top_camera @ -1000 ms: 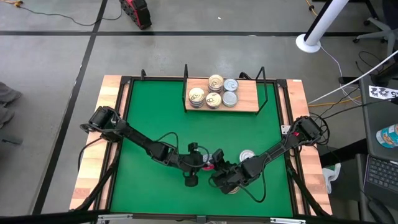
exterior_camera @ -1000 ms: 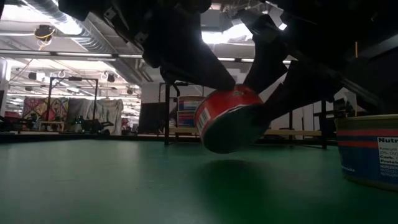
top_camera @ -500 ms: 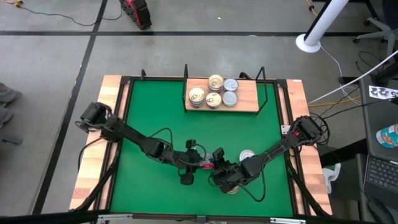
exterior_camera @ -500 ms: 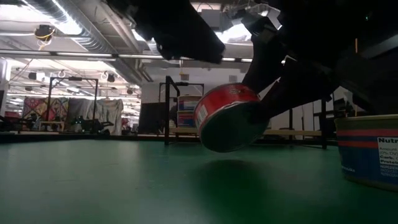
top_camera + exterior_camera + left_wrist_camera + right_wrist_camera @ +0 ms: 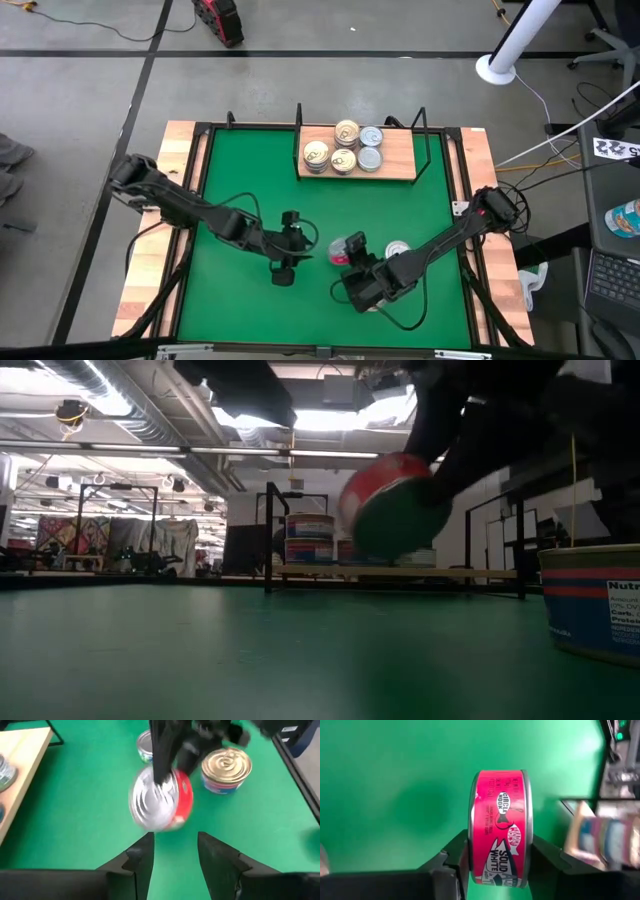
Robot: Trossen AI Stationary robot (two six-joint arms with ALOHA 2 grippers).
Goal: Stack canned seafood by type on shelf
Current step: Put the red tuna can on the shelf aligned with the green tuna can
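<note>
The right pincer grips a red-labelled tin by its flat faces, holding it on edge in the air above the green tabletop, near the front middle. The left pincer stands apart from that tin with its fingers spread and nothing between them, left of the right pincer. A gold-topped tin and a silver-topped tin sit on the tabletop close to the right arm. The shelf stands at the far edge, carrying stacks of tins, gold tops on the left and silver tops on the right.
</note>
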